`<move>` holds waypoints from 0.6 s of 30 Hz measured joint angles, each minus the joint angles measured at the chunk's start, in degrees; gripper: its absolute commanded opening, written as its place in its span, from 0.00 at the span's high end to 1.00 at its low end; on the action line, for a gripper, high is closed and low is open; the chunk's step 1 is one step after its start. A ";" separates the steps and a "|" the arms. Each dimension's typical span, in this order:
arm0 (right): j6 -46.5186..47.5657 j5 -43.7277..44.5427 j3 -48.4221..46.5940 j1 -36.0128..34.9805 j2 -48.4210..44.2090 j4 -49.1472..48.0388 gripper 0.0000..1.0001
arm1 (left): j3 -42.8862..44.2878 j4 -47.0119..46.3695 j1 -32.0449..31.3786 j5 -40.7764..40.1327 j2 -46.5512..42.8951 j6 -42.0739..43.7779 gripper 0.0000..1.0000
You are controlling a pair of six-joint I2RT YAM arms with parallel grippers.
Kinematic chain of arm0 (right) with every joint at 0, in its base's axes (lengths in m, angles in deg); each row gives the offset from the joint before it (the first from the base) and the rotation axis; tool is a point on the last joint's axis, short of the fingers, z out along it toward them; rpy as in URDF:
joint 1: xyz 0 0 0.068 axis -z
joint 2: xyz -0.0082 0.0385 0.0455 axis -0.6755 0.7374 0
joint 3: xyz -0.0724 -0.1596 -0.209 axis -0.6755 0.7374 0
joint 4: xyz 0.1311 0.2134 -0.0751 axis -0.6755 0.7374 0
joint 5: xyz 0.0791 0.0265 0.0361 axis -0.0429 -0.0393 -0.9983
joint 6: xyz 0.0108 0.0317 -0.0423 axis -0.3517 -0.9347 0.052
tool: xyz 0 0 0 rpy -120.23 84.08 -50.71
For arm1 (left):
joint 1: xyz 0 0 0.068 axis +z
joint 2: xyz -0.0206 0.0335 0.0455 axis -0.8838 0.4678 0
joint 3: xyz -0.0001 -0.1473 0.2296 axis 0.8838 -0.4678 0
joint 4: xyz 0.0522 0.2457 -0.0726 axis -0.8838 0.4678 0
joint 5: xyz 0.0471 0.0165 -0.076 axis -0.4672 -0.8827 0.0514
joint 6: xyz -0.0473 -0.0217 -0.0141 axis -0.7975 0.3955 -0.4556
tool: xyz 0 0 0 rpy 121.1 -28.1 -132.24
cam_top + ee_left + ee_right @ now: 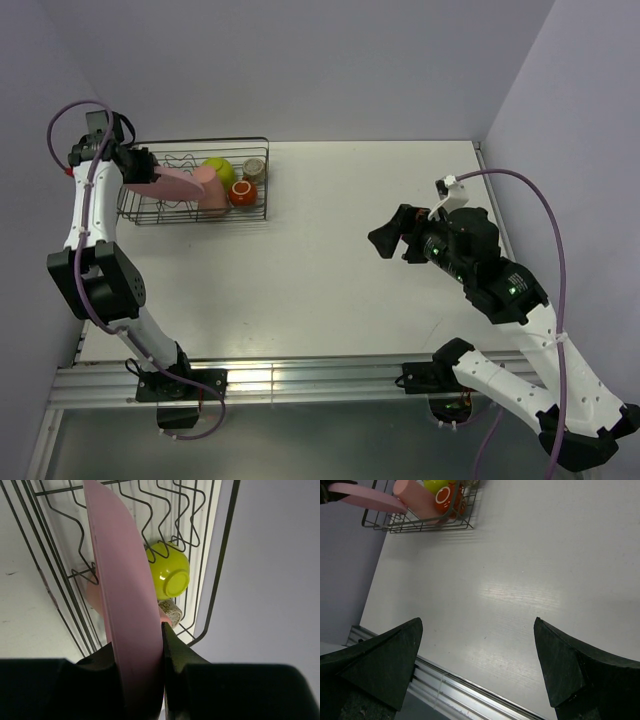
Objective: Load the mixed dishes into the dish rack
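The dark wire dish rack (262,178) stands at the table's far left. In it are the lime-green bowl (219,170), the salmon-pink cup (211,194), the orange-red mug (242,194) and the beige-grey cup (254,168). My left gripper (140,166) is shut on the edge of the pink plate (176,184) and holds it edge-on above the rack's left part. In the left wrist view the plate (125,595) runs up between my fingers, with the bowl (170,575) beyond. My right gripper (390,237) is open and empty over the table's right half.
The rack's wavy wire dividers (150,520) lie under the plate. The purple walls close in at the back and both sides. An aluminium rail (300,380) runs along the near edge. The rack also shows in the right wrist view (465,517).
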 measured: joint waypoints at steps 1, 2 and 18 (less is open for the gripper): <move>0.22 0.02 0.00 0.00 0.04 0.00 0.00 | 0.00 0.20 -0.02 -0.20 0.20 -0.02 1.00; 0.37 0.02 0.00 -0.02 0.07 0.00 0.00 | -0.15 0.31 -0.07 -0.39 0.28 -0.04 1.00; 1.90 -0.39 -0.13 0.09 2.45 -0.15 0.00 | -4.48 -0.13 0.15 0.13 1.95 -2.40 0.01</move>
